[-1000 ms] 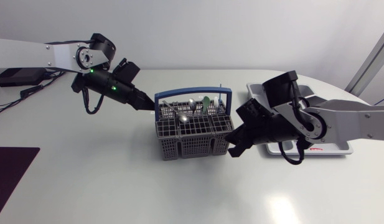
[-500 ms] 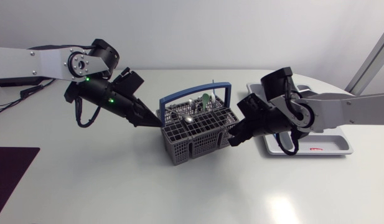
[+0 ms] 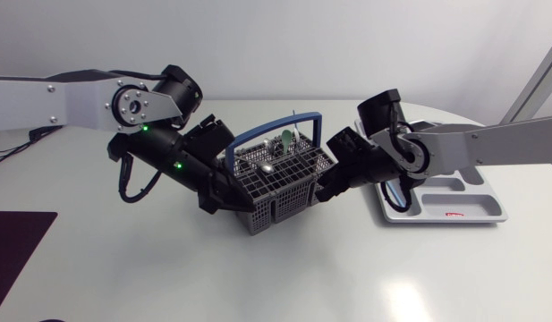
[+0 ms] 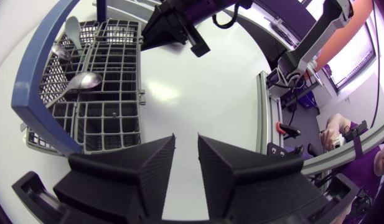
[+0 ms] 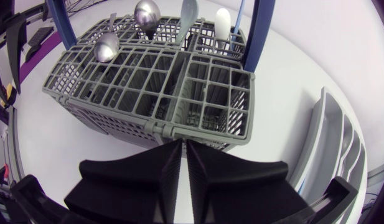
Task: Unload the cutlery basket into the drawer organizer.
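Flanking the cutlery basket (image 3: pixel 280 183) on the bench (image 3: pixel 123 268), the left claw (image 4: pixel 186 138) stood narrowly parted and empty, the right claw (image 5: pixel 184 142) closed on nothing.

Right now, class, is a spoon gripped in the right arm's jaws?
No: those jaws are shut on nothing, and the spoons sit in the basket.

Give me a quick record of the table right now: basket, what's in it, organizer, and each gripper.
cutlery basket: grey, blue handle, mid-table, set at an angle between both grippers
contents: two metal spoons, some pale utensils standing upright
drawer organizer: grey, beyond the right arm, something light blue seen in it
left gripper: fingers slightly apart, empty, beside the basket
right gripper: closed, empty, tips at the basket's wall
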Controlling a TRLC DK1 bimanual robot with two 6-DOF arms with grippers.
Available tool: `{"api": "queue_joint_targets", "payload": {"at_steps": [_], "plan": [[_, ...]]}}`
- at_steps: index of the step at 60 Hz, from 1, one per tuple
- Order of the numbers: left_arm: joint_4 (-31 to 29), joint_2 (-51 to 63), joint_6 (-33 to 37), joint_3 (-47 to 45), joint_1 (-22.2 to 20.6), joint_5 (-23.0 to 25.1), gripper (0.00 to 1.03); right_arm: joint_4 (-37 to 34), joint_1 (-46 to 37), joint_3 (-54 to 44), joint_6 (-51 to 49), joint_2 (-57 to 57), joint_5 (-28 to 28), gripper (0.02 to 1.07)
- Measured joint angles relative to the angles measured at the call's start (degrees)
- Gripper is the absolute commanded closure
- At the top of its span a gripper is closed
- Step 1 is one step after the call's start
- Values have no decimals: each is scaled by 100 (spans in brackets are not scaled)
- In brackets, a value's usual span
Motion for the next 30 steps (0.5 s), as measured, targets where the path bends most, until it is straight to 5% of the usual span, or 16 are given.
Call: {"api": "queue_joint_targets", "payload": {"at_steps": [20, 30], "plan": [[-13, -560, 28, 42, 1130, 0, 75, 7, -446, -310, -68, -472, -136, 93], [540, -439, -24, 162, 1355, -11, 74, 7, -527, -326, -68, -496, -138, 93]]}}
